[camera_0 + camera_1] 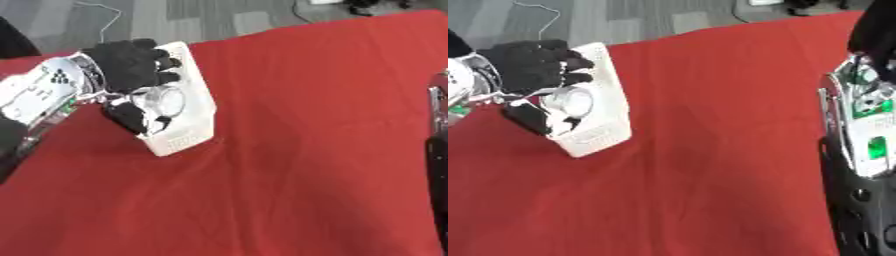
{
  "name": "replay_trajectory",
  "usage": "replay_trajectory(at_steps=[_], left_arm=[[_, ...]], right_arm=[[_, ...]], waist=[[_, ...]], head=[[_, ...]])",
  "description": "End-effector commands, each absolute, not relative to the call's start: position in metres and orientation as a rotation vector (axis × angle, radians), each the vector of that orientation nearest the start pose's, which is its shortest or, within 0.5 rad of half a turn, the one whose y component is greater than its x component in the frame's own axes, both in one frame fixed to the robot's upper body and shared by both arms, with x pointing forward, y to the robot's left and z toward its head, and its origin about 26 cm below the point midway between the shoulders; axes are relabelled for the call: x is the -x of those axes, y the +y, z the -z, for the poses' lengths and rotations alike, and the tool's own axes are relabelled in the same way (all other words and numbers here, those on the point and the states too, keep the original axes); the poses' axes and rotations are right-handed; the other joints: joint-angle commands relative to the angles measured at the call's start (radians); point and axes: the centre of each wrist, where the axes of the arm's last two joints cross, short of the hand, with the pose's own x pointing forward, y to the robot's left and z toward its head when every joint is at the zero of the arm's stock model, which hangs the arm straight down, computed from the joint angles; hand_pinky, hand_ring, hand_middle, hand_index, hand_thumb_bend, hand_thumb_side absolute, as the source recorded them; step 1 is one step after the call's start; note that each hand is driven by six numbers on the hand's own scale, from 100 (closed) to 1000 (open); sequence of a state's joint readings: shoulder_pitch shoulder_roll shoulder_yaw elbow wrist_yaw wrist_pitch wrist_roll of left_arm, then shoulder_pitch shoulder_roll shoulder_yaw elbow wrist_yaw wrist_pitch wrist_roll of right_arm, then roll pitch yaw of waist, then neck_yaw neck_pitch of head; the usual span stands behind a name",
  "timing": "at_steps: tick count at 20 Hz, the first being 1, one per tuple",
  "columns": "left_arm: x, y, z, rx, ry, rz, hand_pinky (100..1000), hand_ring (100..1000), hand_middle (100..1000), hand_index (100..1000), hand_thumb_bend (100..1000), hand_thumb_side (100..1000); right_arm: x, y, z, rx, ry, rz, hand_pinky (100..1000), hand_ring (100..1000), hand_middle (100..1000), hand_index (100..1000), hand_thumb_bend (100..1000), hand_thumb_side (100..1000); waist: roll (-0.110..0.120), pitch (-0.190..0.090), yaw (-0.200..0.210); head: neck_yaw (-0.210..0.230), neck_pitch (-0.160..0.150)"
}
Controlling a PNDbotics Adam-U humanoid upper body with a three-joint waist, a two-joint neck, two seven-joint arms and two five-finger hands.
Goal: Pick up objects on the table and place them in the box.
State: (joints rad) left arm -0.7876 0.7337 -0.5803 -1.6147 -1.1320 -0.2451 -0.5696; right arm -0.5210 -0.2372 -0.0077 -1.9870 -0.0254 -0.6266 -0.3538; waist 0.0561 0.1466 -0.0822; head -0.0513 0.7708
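Observation:
A white box stands on the red tablecloth at the left, seen tilted. My left hand, black-gloved, reaches over the box from the left. Its fingers curl over the box's top and its thumb lies below. Between them, inside the box's opening, sits a clear round object. My right arm runs along the right edge of the right eye view, silver with a green light. Its black hand shows at the top right corner, off the cloth's far edge.
Grey floor lies beyond the table's far edge, with a thin cable on it. The red cloth stretches from the box across to my right arm.

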Motion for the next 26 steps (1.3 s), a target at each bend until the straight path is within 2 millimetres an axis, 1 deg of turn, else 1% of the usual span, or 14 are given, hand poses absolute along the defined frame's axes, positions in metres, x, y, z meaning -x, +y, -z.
replay_trajectory(at_steps=[1, 2, 3, 4, 7, 9, 10, 12, 14, 19, 21, 23, 24, 26], left_arm=[[-0.382, 0.22, -0.227, 1.454, 1.462, -2.797, 1000, 1000, 1000, 1000, 779, 1000], [-0.385, 0.221, -0.223, 1.424, 1.505, -2.836, 1000, 1000, 1000, 1000, 933, 1000], [-0.388, 0.222, -0.22, 1.39, 1.541, -2.877, 1000, 1000, 1000, 1000, 1000, 1000], [-0.39, 0.222, -0.217, 1.359, 1.574, -2.913, 1000, 1000, 1000, 1000, 1000, 1000], [-0.396, 0.225, -0.209, 1.239, 1.757, -3.02, 1000, 1000, 1000, 1000, 896, 1000], [-0.401, 0.228, -0.198, 1.031, 2.068, -3.133, 1000, 1000, 1000, 1000, 642, 1000], [-0.402, 0.229, -0.195, 0.878, 2.26, -3.168, 1000, 1000, 1000, 1000, 604, 1000], [-0.401, 0.227, -0.196, 0.593, 2.563, -3.179, 1000, 1000, 1000, 1000, 576, 1000], [-0.398, 0.224, -0.2, 0.323, 2.806, -3.126, 1000, 1000, 1000, 1000, 595, 1000], [-0.387, 0.218, -0.23, -0.012, 3.167, -2.864, 1000, 1000, 1000, 1000, 625, 1000], [-0.382, 0.219, -0.241, -0.05, 3.241, -2.784, 1000, 1000, 1000, 1000, 627, 1000], [-0.376, 0.219, -0.25, 0.061, 3.201, -2.801, 1000, 1000, 1000, 1000, 649, 1000], [-0.372, 0.219, -0.254, 0.215, 3.115, -2.845, 1000, 1000, 1000, 1000, 678, 1000], [-0.367, 0.219, -0.259, 0.571, 2.87, -2.919, 1000, 1000, 1000, 1000, 644, 1000]], right_arm=[[-0.313, -0.221, -0.265, 0.129, 3.129, -0.191, 358, 339, 335, 479, 100, 1000], [-0.313, -0.221, -0.265, 0.133, 3.127, -0.193, 358, 339, 335, 479, 100, 1000], [-0.313, -0.22, -0.266, 0.137, 3.126, -0.196, 358, 339, 335, 478, 100, 1000], [-0.313, -0.22, -0.266, 0.14, 3.124, -0.197, 359, 339, 335, 476, 100, 1000], [-0.313, -0.219, -0.267, 0.146, 3.122, -0.197, 358, 339, 331, 458, 100, 1000], [-0.313, -0.219, -0.267, 0.145, 3.122, -0.201, 358, 339, 333, 459, 100, 1000], [-0.313, -0.219, -0.267, 0.145, 3.122, -0.202, 358, 339, 333, 460, 100, 1000], [-0.313, -0.219, -0.267, 0.145, 3.123, -0.202, 358, 339, 335, 463, 100, 1000], [-0.313, -0.22, -0.266, 0.144, 3.124, -0.204, 358, 339, 336, 464, 100, 1000], [-0.313, -0.222, -0.265, 0.131, 3.133, -0.202, 357, 339, 335, 465, 100, 1000], [-0.313, -0.223, -0.264, 0.122, 3.136, -0.203, 358, 339, 336, 466, 100, 1000], [-0.313, -0.224, -0.263, 0.113, 3.138, -0.202, 357, 338, 335, 465, 100, 1000], [-0.313, -0.225, -0.263, 0.108, 3.14, -0.2, 357, 339, 335, 466, 100, 1000], [-0.313, -0.226, -0.262, 0.1, 3.143, -0.196, 357, 338, 335, 465, 100, 1000]], waist=[[-0.002, -0.009, -0.004], [-0.002, -0.008, -0.006], [-0.002, -0.006, -0.008], [-0.002, -0.005, -0.009], [-0.003, -0.002, -0.011], [-0.004, -0.001, -0.01], [-0.004, -0.001, -0.01], [-0.005, -0.002, -0.01], [-0.006, -0.004, -0.008], [-0.006, -0.009, 0.0], [-0.005, -0.012, 0.004], [-0.004, -0.015, 0.008], [-0.003, -0.017, 0.011], [-0.002, -0.019, 0.015]], head=[[0.017, -0.001], [0.019, -0.001], [0.021, -0.001], [0.023, -0.001], [0.025, -0.001], [0.028, -0.001], [0.028, -0.001], [0.028, -0.001], [0.028, -0.001], [0.026, -0.001], [0.022, -0.001], [0.013, -0.001], [0.008, -0.001], [0.002, -0.001]])
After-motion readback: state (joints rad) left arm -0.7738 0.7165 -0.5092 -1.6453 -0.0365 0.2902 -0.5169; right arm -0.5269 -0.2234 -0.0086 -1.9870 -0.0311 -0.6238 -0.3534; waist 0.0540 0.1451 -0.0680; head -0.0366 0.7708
